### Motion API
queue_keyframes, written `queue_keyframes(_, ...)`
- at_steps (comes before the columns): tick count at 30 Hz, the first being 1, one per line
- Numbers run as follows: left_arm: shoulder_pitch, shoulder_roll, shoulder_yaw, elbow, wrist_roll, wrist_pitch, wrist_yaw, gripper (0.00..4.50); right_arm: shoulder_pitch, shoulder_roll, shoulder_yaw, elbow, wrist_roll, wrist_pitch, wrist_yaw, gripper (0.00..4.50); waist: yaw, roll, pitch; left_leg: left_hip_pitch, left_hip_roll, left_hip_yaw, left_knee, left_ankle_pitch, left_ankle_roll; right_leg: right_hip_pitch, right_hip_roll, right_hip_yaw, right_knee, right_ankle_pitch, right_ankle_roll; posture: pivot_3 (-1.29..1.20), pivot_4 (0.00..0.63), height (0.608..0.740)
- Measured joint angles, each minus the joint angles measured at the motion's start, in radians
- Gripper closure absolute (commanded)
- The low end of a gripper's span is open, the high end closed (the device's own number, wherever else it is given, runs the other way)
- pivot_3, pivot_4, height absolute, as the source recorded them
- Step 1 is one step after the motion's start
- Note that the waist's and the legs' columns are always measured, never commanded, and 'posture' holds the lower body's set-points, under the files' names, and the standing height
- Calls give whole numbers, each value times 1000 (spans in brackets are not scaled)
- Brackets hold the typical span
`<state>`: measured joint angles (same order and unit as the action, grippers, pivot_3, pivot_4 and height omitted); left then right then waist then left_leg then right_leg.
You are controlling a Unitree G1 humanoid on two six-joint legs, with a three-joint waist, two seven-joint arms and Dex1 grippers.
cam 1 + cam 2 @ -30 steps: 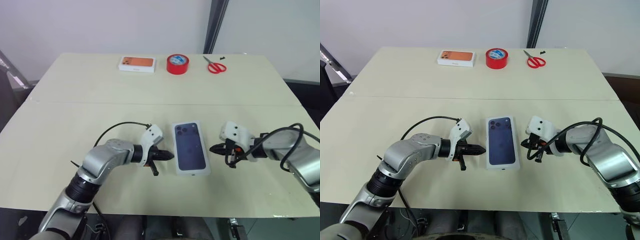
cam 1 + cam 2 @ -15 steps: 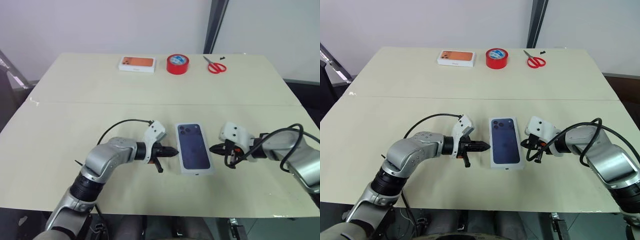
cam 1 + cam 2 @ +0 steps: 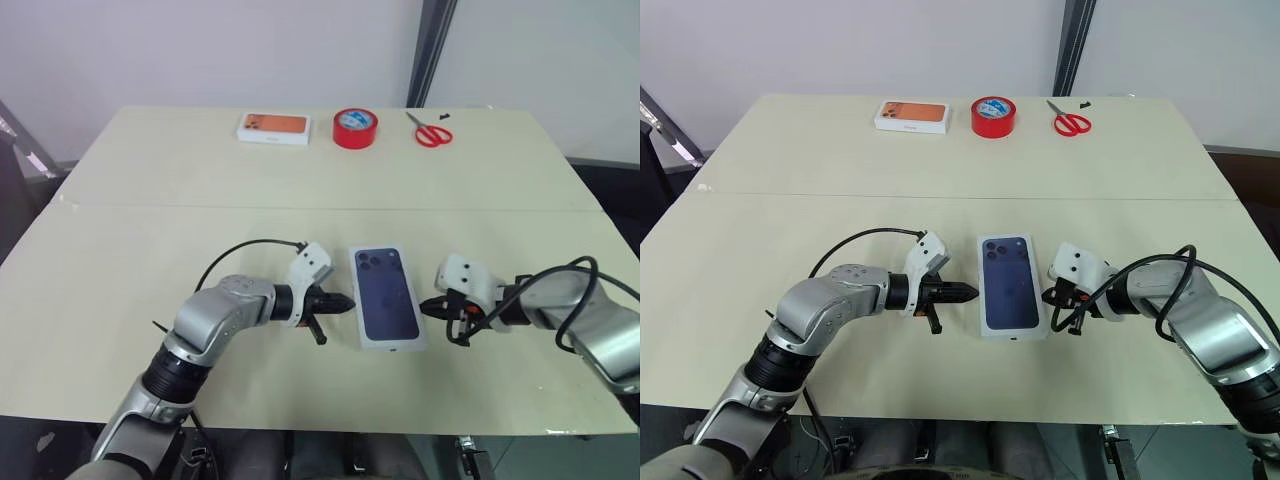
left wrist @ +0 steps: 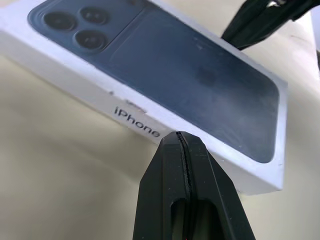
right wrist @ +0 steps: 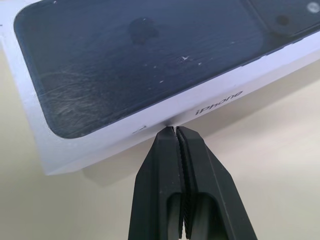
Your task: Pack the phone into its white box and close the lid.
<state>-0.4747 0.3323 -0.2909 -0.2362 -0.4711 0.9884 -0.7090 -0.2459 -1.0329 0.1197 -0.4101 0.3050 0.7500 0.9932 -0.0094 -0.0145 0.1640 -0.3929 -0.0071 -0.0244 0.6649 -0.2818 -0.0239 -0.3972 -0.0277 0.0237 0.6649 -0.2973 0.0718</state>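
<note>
The left gripper (image 3: 343, 301), black fingers pressed together and empty, meets the left wall of the white rectangular cardboard lid (image 3: 388, 297) printed with a dark blue phone. Right of the lid, the right gripper (image 3: 430, 304), likewise closed, braces its opposite wall, probably squaring the closed box.

Left gripper (image 3: 346, 301) jaws closed, pointing rightward, right gripper (image 3: 427, 305) jaws closed, pointing leftward

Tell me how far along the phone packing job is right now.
Mostly done, it looks: the lid with the phone picture sits closed over the box on the table. In hand: the shut left claw and shut right claw flank its long sides, tips at its walls. Left, if anything: squaring it up.
</note>
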Motion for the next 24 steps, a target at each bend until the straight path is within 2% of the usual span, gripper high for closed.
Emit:
queue_keyframes(4,-64,-77,74,37,-22,-13,35,4500,1,-13,-109,-21,79,11,48,4425,3,-1,0,0,0,0,0,0,0,0,0,0,-1,0,0,0,150,740)
queue_keyframes(7,-134,-106,91,127,5,-49,68,4500,25,-16,-138,-67,128,27,75,4425,3,-1,0,0,0,0,0,0,0,1,0,0,-1,0,0,0,150,740)
queue_keyframes(12,-211,-137,27,352,105,-115,90,4500,73,-1,-60,-124,123,45,48,4425,-2,-1,0,0,0,0,0,0,0,0,1,0,0,0,0,0,150,740)
queue_keyframes(15,-261,-163,-6,421,141,-149,79,4500,75,8,-9,-124,80,45,4,4425,3,-1,0,0,0,0,0,0,0,1,0,0,-1,0,0,0,150,740)
queue_keyframes(20,-291,-183,-29,473,180,-176,58,4500,102,-7,-5,-135,51,4,-10,4425,4,-1,0,2,0,-1,0,0,0,4,0,-1,-1,0,1,0,150,740)
queue_keyframes(24,-272,-189,-1,460,179,-193,61,4500,100,-3,-20,-124,53,-8,-17,4425,4,-1,0,2,-1,-1,0,0,0,3,0,-1,-1,0,1,0,150,740)
